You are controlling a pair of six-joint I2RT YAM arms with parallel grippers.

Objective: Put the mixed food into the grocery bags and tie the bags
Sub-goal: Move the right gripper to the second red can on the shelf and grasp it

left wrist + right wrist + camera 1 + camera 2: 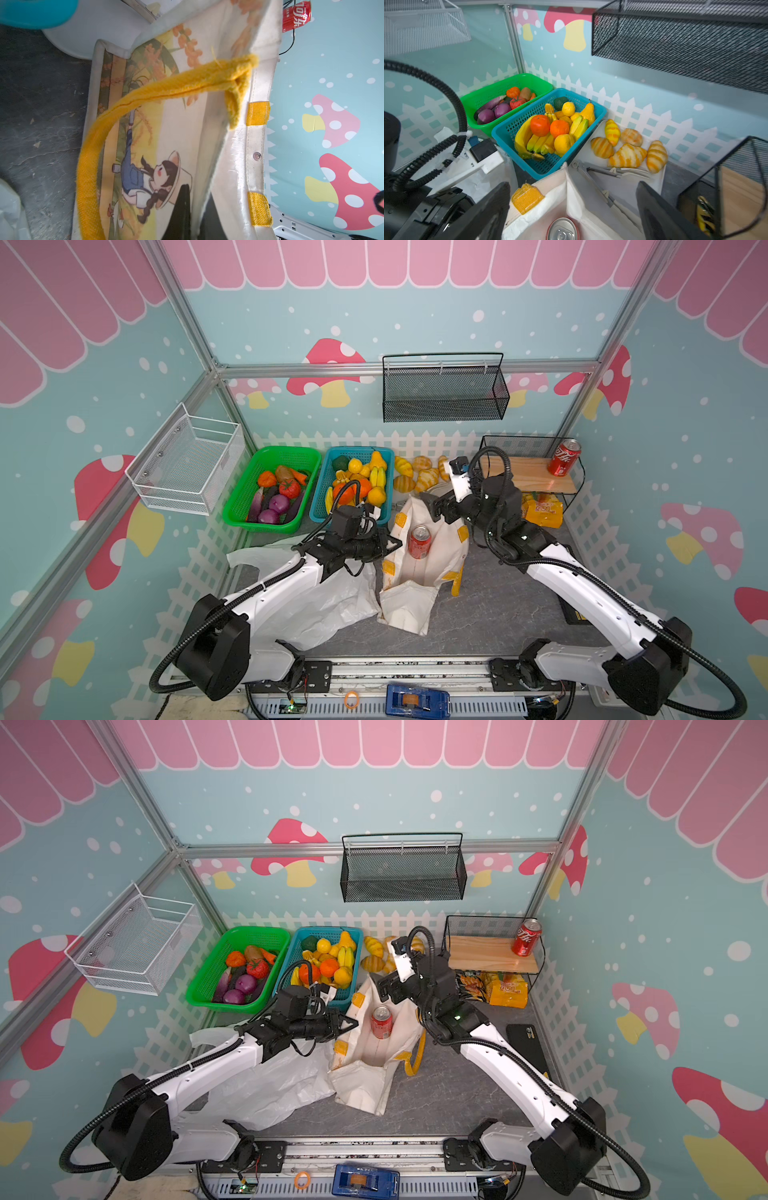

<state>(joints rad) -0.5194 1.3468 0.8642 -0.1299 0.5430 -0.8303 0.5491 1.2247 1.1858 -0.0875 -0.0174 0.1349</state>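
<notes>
Right wrist view is showing the soda can (562,229) standing upright inside the tote (583,207). Its silver top is sitting just below my right gripper (573,187), whose jaws are spread wide and empty, one finger off to each side of the can and neither touching it. In both top views the can is resting in the tote's open mouth, and my left gripper (390,544) is clenched on the tote's near rim, as far as I can judge, pulling that wall outward so the opening is gaping. The tote's yellow handle (145,93) is drooping loose across its printed side. I am judging that this can is delivered and that the step in hand is getting my right arm clear. To do it well I am planning to rise straight up before swinging away, so that no finger snags the rim or tips the can, and my left pinch must not slacken meanwhile. Further out, the plastic bag (332,605) is lying crumpled under my left arm. The second can (564,457) is waiting on the wooden shelf (523,477), and the tomato (289,488) and the onions (279,503) are lying in the green basket (245,481), well apart from the tote.
</notes>
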